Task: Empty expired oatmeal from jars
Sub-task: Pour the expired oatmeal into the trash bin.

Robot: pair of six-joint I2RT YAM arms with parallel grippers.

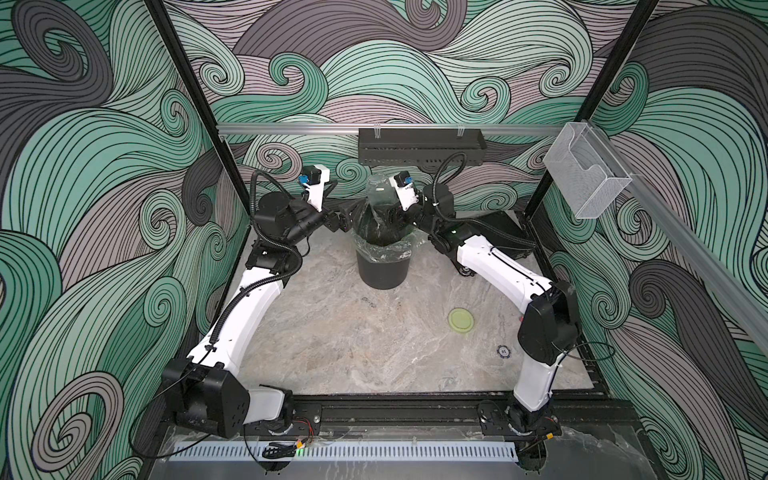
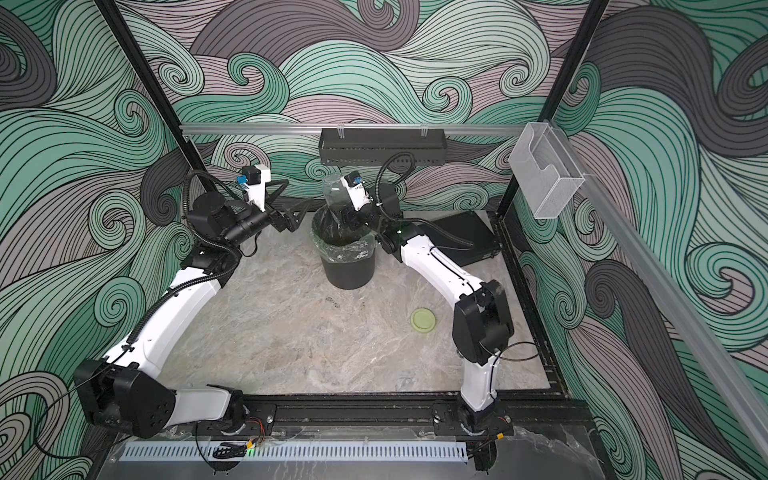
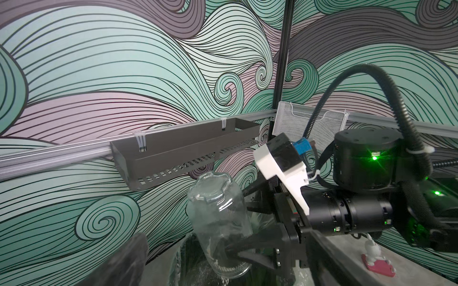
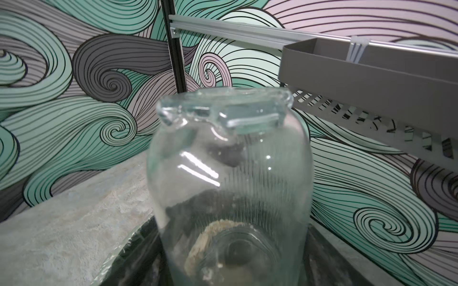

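Over the bin (image 1: pixel 382 270), the right gripper (image 3: pixel 244 220) clamps the jar (image 1: pixel 380 195) mouth-down so gravity does the emptying. Only a thin crust of oatmeal (image 4: pixel 208 235) clings near the neck, so I'd call the pour nearly done. Beside the jar, the left gripper (image 1: pixel 340 217) hangs with its jaws spread, holding nothing. Well clear, the lid (image 1: pixel 460 320) lies on the table (image 1: pixel 353 340).

Noted clear glass jar (image 4: pixel 228 173), pale beige oatmeal (image 4: pixel 198 247), black bin (image 1: pixel 382 274), yellow-green lid (image 1: pixel 460 320), grey marbled table (image 1: pixel 353 345), teal-mauve-grey swirled walls (image 1: pixel 104 145).
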